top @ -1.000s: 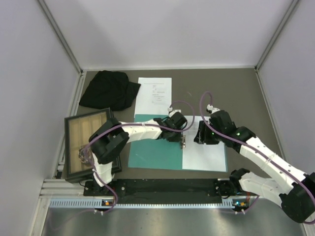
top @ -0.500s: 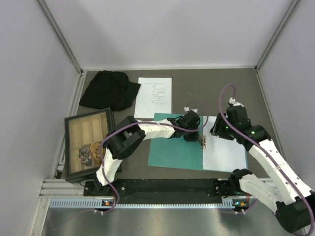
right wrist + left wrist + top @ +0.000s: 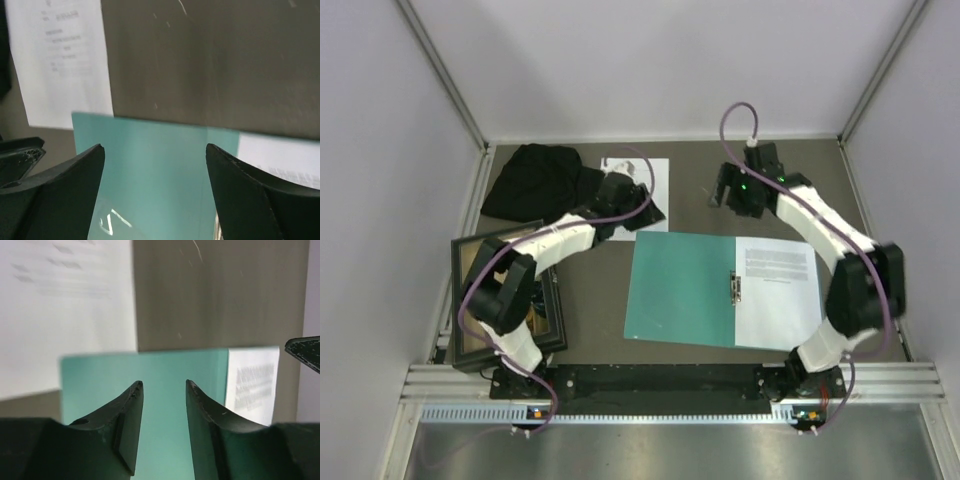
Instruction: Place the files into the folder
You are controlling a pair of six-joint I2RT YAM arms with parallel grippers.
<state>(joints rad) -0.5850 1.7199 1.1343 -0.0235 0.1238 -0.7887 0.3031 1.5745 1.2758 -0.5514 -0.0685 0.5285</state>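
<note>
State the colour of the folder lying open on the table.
Teal-green; the folder shows best in the top external view.

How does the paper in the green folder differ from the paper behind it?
The filed sheet lies on the open folder's right half, fully exposed; the loose sheet lies on the table, farther back, partly hidden by the left arm. Both are flat, white, lightly printed.

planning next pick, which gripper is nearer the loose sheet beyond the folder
Left. The left gripper is over the near right corner of the loose sheet; the right gripper is off to its right.
</note>
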